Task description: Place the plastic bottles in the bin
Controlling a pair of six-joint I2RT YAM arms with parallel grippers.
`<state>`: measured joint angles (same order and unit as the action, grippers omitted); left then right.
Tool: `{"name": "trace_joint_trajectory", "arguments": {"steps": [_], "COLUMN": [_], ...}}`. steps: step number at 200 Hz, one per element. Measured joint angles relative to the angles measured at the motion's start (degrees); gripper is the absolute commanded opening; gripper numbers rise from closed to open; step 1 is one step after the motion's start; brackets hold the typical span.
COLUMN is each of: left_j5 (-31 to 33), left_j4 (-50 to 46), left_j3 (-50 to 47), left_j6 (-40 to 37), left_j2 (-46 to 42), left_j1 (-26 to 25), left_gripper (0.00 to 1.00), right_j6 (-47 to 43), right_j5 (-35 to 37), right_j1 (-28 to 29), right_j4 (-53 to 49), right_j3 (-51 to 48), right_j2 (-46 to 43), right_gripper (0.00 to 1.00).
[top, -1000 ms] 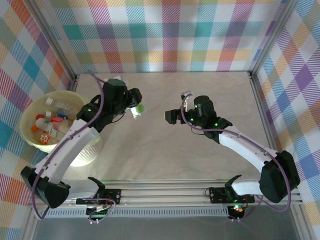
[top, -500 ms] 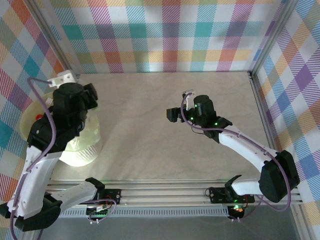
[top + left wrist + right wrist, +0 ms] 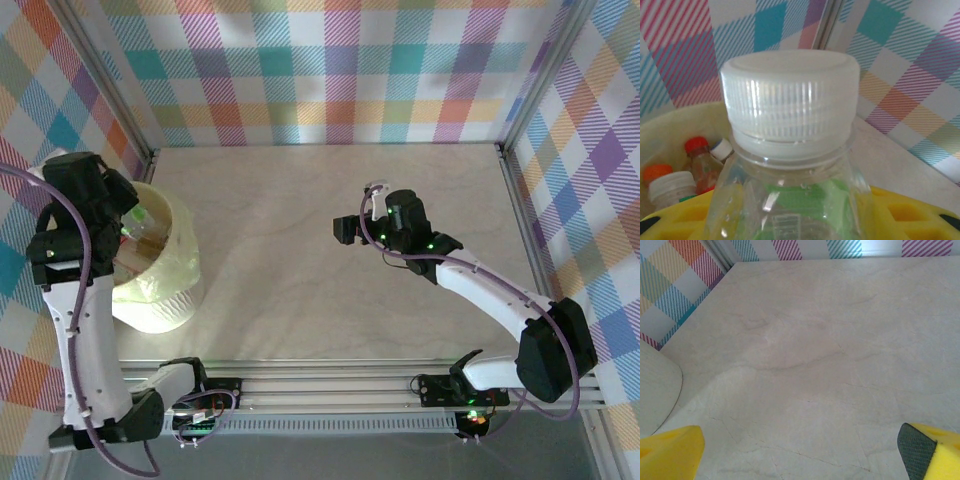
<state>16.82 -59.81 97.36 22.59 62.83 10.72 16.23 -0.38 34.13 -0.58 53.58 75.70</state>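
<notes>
Swung from the middle of the counter (image 3: 300, 250) to over the bin (image 3: 172, 290), with left jaws clamped on a clear, white-capped bottle (image 3: 790, 125), probably past the rim; other bottles (image 3: 697, 155) already inside. Parked, with right jaws spread wide. Ready to drop.

The bottle (image 3: 790, 210) is clear, glossy plastic; its cap (image 3: 790, 100) is milky white plastic, finely ribbed. The bin (image 3: 172, 268), at left, looks matt, translucent cream plastic. The table (image 3: 815, 340) is smooth, pale, faintly veined, with a low sheen.
</notes>
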Motion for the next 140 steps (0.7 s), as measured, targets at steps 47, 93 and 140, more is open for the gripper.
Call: {"name": "trace_joint_trajectory", "arguments": {"steps": [47, 93, 140], "left_j5": [-14.6, -26.1, -30.8], "left_j4": [0.2, 1.6, 2.3], "left_j3": [-4.5, -9.7, -10.4], "left_j6": [4.5, 8.4, 9.7], "left_j2": [0.0, 0.9, 2.7], "left_j1": [11.9, 19.9, 22.9], "left_gripper": [0.48, 0.60, 0.88], "right_j6": [0.0, 0.0, 0.0], "right_j5": [0.3, 0.9, 0.9], "right_j1": [0.0, 0.0, 0.0], "right_j4": [-0.9, -0.9, -1.2], "right_j3": [0.0, 0.0, 1.0], "right_j2": [0.0, 0.0, 1.9], "right_gripper": [1.00, 1.00, 1.00]}}
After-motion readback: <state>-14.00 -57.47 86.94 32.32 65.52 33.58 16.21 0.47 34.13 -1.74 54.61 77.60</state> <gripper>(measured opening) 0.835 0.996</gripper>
